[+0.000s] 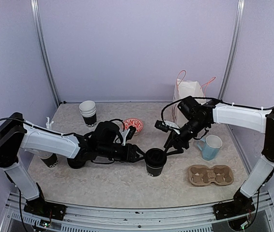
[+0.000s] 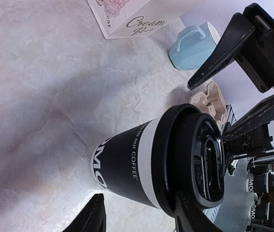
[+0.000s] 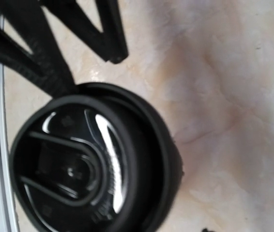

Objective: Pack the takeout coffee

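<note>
- Marbled surface is carrying the takeout coffee (image 1: 154,162) upright near its front edge, centrally.
- Left claw (image 1: 141,155) is flanking it; whether it is grasping, I cannot tell.
- Right claw (image 1: 174,149) is hovering released by the lid (image 3: 79,164); judging it is wanting even, gentle pressing.

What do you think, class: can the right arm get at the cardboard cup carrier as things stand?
Probably yes: the cup carrier lies empty and uncovered near that arm's base, though the right gripper is occupied at the lidded cup.
</note>
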`<state>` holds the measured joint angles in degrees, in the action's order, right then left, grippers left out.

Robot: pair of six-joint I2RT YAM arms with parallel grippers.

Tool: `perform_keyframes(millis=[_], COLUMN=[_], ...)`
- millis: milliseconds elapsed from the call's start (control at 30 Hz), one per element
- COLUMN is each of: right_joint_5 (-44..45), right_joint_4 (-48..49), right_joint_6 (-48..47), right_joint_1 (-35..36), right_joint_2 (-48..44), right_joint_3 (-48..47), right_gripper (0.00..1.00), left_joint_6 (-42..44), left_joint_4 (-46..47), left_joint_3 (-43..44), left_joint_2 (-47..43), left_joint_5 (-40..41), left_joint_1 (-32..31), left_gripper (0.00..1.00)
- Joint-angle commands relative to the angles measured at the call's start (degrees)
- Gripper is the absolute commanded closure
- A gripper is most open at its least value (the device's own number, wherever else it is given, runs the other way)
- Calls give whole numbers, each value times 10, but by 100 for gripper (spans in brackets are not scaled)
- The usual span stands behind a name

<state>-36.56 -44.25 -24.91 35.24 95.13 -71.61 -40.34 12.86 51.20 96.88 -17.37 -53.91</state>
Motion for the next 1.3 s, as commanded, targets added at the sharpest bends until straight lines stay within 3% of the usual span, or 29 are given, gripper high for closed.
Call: perform_keyframes(millis=[0,733,1267], right_joint_5=[-34,-46,40], right_joint_4=[-11,-27,11], right_joint_6=[6,22,53], right_joint_1=[-24,-34,-32], right_joint_2=[-4,57,85], right_joint_3=[-4,-5,23], right_gripper=[44,48,58], left_joint_6=[4,14,26], left_joint_4=[-29,-57,-157], left_joint_3=[13,24,41], left_joint_2=[19,49,86], left_joint_5=[2,-6,32], left_joint_1=[4,4,6], left_gripper=[53,55,58])
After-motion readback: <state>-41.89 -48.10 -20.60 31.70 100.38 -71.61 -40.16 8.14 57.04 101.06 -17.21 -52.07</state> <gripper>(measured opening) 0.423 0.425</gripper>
